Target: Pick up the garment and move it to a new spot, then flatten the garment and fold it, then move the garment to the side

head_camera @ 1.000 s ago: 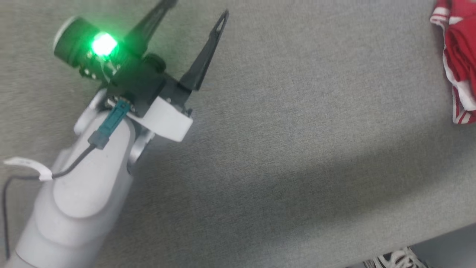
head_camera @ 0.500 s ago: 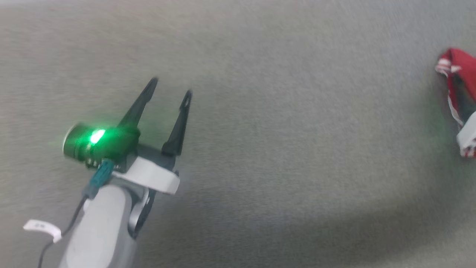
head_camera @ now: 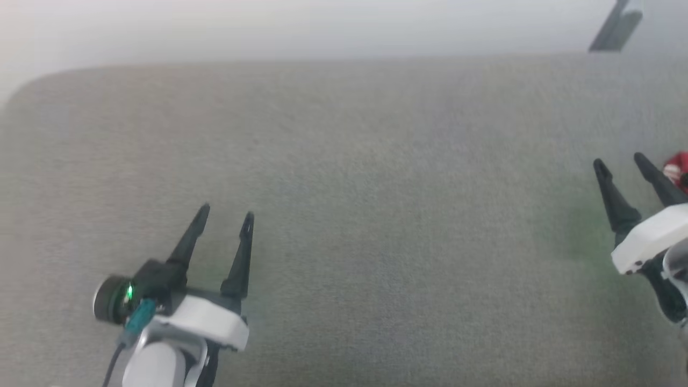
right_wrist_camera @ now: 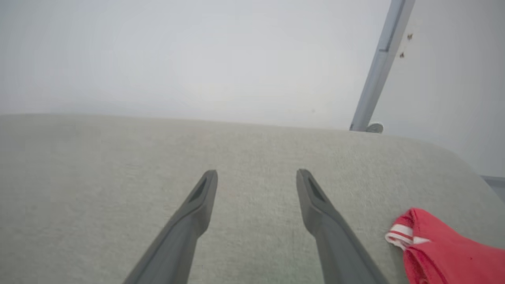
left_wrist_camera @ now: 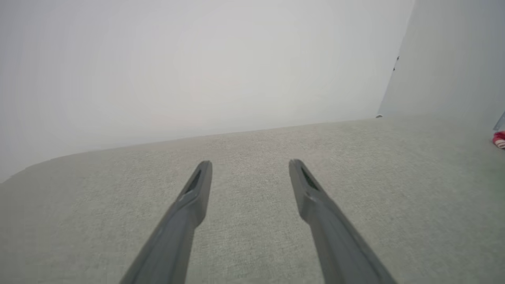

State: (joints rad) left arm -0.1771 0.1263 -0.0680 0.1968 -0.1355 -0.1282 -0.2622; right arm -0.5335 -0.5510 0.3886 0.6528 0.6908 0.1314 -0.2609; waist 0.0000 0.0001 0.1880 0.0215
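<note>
Garment [right_wrist_camera: 449, 256] bunched, red with white-striped trim, lies on grey fabric surface [head_camera: 376, 161] near its right end, just beside right gripper [head_camera: 619, 161], fingers spread and empty; left gripper [head_camera: 226, 213] well apart, likewise spread, holding nothing

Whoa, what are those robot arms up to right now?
A robot has both arms out over a grey table. Its left end effector and right end effector are both open and hold nothing. A red shirt with white stripes lies bunched near the table's right end, just to the right of the right end effector and not touching it. So nothing is being held at this moment, and the shirt is closest to the right arm.
</note>
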